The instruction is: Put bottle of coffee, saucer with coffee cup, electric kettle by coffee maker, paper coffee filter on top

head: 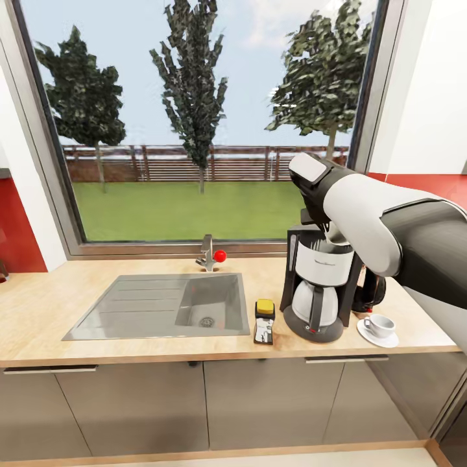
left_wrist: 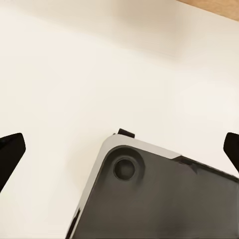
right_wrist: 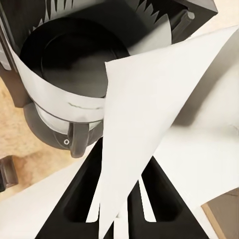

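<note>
From the head view, the coffee maker [head: 316,285] is seen standing on the countertop [head: 39,318] toward its right end, near the front edge. The saucer [head: 377,334] lies just beside it with the coffee cup [head: 379,323] set on it, and the dark electric kettle [head: 370,290] is partly visible behind them. The right arm [head: 383,214] is reached over the machine's open top, where a pale shape that may be the filter is seen; the gripper itself is hidden by the wrist. A sink [head: 162,306] is let into the counter's middle.

In the left wrist view, the left gripper's fingertips [left_wrist: 11,152] are held wide apart with nothing between them, above a pale surface and a grey-edged dark part.

In the right wrist view, the paper coffee filter [right_wrist: 149,119] is pinched flat between the closed fingers [right_wrist: 82,199] of the right gripper [right_wrist: 122,214], held over the basket rim. If released off-centre, the light sheet would probably slide off the rim onto the counter; a descent too low might knock the machine.
</note>
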Motion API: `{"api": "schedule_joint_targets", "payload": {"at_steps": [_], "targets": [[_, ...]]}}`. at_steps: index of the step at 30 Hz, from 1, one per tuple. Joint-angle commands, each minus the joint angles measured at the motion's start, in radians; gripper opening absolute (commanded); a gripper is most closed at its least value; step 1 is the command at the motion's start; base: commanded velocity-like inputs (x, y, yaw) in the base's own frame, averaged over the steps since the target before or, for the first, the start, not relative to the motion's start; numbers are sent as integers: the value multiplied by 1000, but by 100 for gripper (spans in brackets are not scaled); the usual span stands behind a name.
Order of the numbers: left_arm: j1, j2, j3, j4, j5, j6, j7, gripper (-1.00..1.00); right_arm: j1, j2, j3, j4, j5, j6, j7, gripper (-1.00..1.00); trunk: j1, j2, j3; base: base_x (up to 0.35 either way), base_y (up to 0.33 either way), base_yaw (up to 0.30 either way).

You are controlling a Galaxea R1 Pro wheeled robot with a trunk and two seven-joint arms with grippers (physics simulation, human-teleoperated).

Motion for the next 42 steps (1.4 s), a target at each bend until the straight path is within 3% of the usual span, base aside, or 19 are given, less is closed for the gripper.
{"api": "schedule_joint_targets", "payload": {"at_steps": [1, 34, 42], "targets": [[1, 1, -9, -2, 4, -1, 5, 100, -1, 0, 8, 1, -12, 5, -6, -100, 0, 0, 0, 62, 0, 0], [1, 1, -9, 2, 3, -3, 5, 100, 2, 0, 8, 1, -12, 5, -6, -100, 0, 0, 0, 42, 21, 0], [1, -1, -8, 2, 3, -3, 5, 100, 2, 0, 8, 1, 22, 5, -6, -100, 4, -7, -3, 3, 2, 0]]}}
